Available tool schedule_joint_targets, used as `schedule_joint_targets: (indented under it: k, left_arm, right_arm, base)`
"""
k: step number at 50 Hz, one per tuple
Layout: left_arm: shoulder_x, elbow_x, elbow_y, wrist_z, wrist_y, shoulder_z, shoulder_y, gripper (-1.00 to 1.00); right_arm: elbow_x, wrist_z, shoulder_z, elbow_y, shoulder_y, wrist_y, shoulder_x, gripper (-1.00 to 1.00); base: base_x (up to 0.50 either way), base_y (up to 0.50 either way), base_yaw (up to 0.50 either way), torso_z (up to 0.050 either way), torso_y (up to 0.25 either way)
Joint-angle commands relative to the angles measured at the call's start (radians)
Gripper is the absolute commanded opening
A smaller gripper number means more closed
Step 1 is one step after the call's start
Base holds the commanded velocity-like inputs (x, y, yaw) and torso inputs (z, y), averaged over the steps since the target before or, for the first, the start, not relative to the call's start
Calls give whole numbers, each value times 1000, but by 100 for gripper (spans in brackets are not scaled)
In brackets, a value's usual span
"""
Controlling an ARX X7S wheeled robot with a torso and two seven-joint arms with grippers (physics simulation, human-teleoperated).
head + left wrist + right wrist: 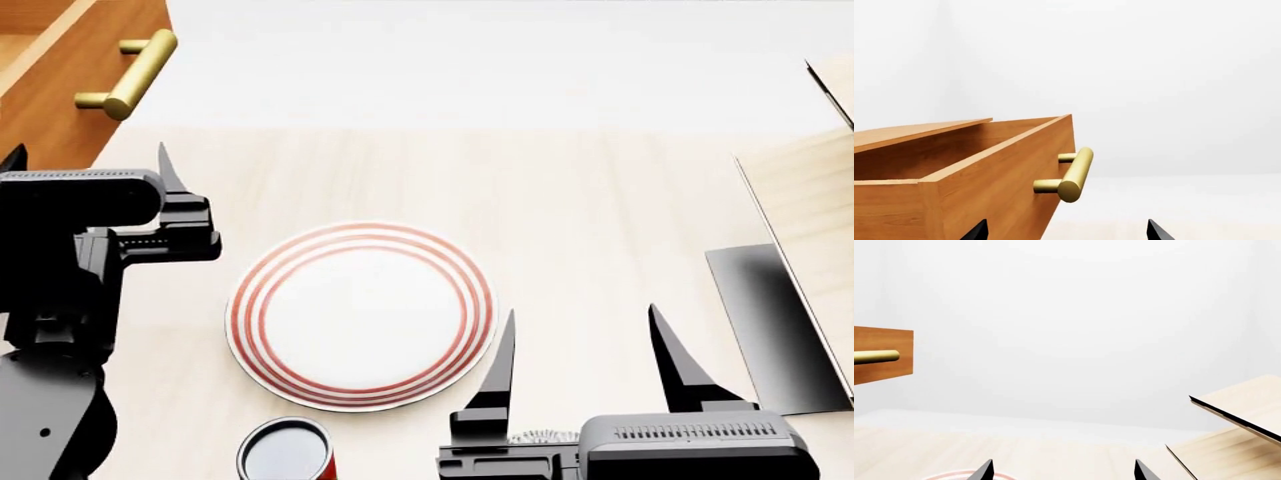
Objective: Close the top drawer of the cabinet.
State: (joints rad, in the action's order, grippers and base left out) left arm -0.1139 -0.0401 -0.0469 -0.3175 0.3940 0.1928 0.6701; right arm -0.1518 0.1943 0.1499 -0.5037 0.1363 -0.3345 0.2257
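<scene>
The top drawer (997, 182) stands pulled out of the cabinet (907, 132), its box open on top and its brass bar handle (1073, 175) on the flat front. In the head view the drawer front (74, 100) and handle (130, 73) sit at the far left corner. My left gripper (88, 160) is open and empty, just in front of and below the drawer front; it also shows in the left wrist view (1067, 231). My right gripper (582, 325) is open and empty near the table's front, right of the plate. The right wrist view shows the drawer front (881, 357) far off.
A white plate with red rings (360, 315) lies mid-table between the arms. A red cup (284, 452) stands at the front edge. Pale slanted wood panels (807, 215) on a black base (774, 330) stand at the right; they also show in the right wrist view (1244, 407).
</scene>
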Motion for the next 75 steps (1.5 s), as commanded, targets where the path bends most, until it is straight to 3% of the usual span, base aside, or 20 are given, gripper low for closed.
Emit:
schedule_joint_targets:
  k: [1,75]
  left_arm:
    - [-10,-32,-133,-11,-40,-4,86,100]
    - [-54,-67,-762,-99,-271,-82,379,100]
  right_arm:
    - [-8,5,4,5,3,3,5,100]
    - [-45,42,22,4,3,18,38,100]
  base:
    - [0,0,0,0,0]
    - [1,0,-1,0,0]
